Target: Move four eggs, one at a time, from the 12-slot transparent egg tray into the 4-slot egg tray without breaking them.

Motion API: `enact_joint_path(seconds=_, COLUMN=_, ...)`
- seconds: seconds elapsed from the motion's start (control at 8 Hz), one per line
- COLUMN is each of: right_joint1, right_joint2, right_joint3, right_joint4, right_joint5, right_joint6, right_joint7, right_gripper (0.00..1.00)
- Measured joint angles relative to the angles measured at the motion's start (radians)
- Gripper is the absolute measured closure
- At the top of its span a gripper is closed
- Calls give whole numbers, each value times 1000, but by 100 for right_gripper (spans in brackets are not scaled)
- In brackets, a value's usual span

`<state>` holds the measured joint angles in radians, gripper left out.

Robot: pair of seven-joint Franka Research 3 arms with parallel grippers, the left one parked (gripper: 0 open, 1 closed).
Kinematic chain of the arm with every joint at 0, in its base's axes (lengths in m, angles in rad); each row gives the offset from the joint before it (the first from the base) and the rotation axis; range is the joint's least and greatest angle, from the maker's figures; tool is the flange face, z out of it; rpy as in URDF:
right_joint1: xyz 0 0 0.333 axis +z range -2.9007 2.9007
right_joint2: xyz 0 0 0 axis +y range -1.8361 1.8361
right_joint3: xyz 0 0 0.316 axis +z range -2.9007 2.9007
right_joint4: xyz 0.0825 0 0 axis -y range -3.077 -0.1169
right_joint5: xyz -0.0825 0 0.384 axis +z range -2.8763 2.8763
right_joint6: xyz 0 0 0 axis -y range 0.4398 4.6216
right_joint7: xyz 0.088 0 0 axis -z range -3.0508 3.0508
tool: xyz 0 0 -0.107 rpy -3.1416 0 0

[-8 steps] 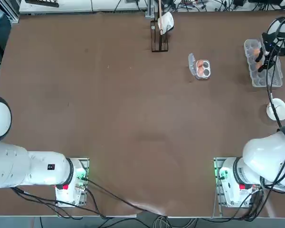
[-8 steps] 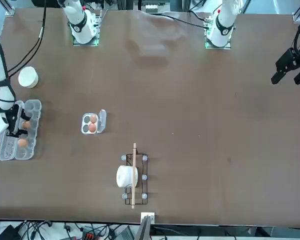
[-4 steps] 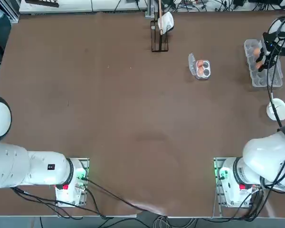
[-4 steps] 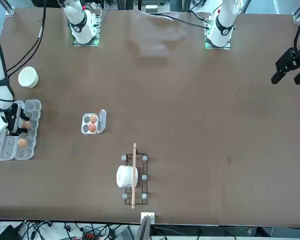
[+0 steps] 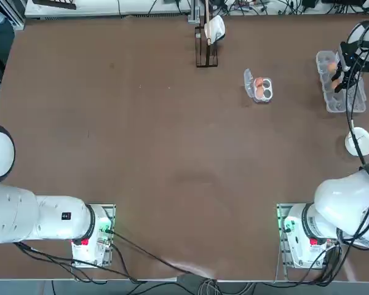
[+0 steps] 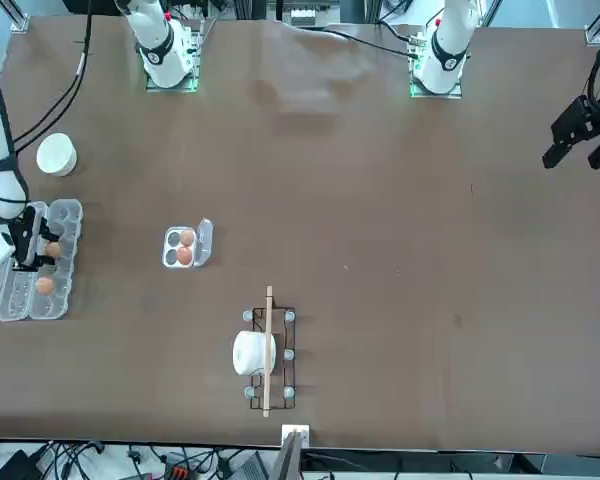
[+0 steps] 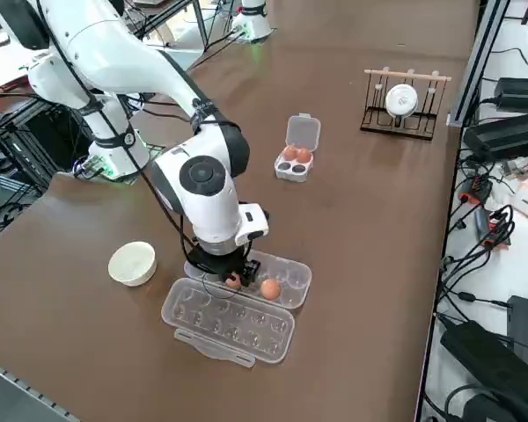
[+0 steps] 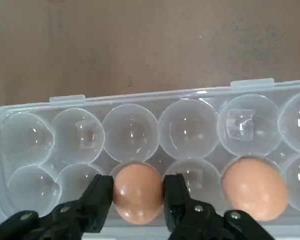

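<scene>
As you look down through the right wrist view, your right gripper (image 8: pixel 138 200) is closed around an egg (image 8: pixel 138 193), one finger pressed to each side of its orange-brown shell. The gripped egg is at its cup in the 12-slot transparent egg tray (image 8: pixel 131 131); you cannot tell from here whether it has lifted at all. You have the other egg (image 8: pixel 255 189) resting in the same row, with one bare cup between the two. In the right side view, the clear lid (image 7: pixel 229 321) lies open alongside the cups. Well apart from that carton, you see the 4-slot egg tray (image 5: pixel 262 90) on the brown table (image 5: pixel 172 141), its flap (image 7: pixel 304 132) open. It holds two eggs — the first (image 7: pixel 289 153) and the second (image 7: pixel 304 156) side by side in the pair of cups nearest the flap — and its other two cups are bare. Near the long carton, on the side toward your robot's bases, sits a white bowl (image 7: pixel 133 264). Beyond the small tray stands a dark wire rack (image 6: pixel 288 345) with a white rounded item (image 6: pixel 250 353) in it.
</scene>
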<state>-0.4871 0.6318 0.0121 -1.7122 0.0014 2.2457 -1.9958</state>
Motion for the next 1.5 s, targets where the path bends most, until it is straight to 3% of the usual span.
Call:
enact_joint_path(seconds=0.25, right_joint1=-1, right_joint2=-10, right_joint3=0, right_joint4=32, right_joint5=3, right_joint6=-55, right_joint7=15, right_gripper=42)
enact_joint_path(seconds=0.88, right_joint1=20, right_joint2=-147, right_joint3=23, right_joint4=62, right_joint5=5, right_joint6=-242, right_joint7=176, right_gripper=42)
enact_joint_path(seconds=1.5, right_joint1=214, right_joint2=-244, right_joint3=32, right_joint4=59, right_joint5=7, right_joint6=-425, right_joint7=708, right_gripper=42)
